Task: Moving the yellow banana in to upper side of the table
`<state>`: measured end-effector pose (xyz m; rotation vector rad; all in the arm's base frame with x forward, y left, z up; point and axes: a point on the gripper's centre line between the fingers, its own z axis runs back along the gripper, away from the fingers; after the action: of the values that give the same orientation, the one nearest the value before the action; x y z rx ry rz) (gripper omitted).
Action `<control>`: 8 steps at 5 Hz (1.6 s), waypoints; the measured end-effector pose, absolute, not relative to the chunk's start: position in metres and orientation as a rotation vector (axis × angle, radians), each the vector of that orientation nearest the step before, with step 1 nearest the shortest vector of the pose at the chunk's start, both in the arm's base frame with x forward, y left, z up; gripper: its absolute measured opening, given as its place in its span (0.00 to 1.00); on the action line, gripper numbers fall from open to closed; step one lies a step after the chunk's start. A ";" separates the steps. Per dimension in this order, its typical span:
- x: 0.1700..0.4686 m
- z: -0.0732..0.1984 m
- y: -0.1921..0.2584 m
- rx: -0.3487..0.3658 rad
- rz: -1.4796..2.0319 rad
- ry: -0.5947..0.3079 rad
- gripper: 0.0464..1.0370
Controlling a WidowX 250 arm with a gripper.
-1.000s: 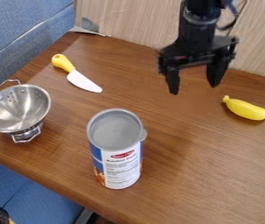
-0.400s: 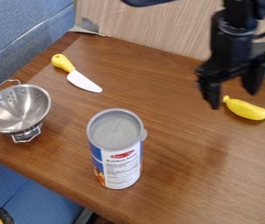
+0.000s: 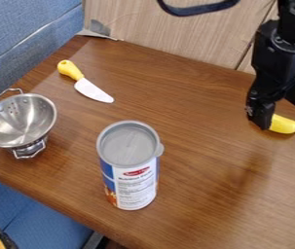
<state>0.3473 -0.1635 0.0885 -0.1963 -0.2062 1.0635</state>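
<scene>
The black gripper (image 3: 282,113) hangs at the right side of the view, over the yellow banana, its two fingers apart. The banana (image 3: 285,124) lies on the wooden table (image 3: 182,116) near the right edge; its left part is hidden behind the nearer finger, and its rounded right end shows. Whether the fingers touch the banana cannot be told.
A tall can with a grey lid (image 3: 130,165) stands at the centre front. To the left is a metal colander (image 3: 19,121), and a yellow-handled knife (image 3: 88,85) lies behind it. A wooden panel (image 3: 156,24) borders the table's back edge.
From above the table's back middle, the gripper has moved right and lower, and now covers part of the banana. The banana, can, knife and colander have stayed put.
</scene>
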 end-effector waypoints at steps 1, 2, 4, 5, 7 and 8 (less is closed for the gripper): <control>0.358 0.081 -0.169 -0.183 1.094 -0.200 0.96; 0.371 0.073 -0.172 -0.157 1.121 -0.198 0.96; 0.386 0.049 -0.177 -0.102 1.146 -0.182 0.96; 0.382 0.034 -0.171 -0.046 1.157 -0.154 0.93; 0.389 0.034 -0.169 -0.042 1.139 -0.153 0.37; 0.388 0.034 -0.170 -0.048 1.124 -0.144 0.35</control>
<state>0.3881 -0.1705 0.0338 -0.0481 -0.1439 1.1244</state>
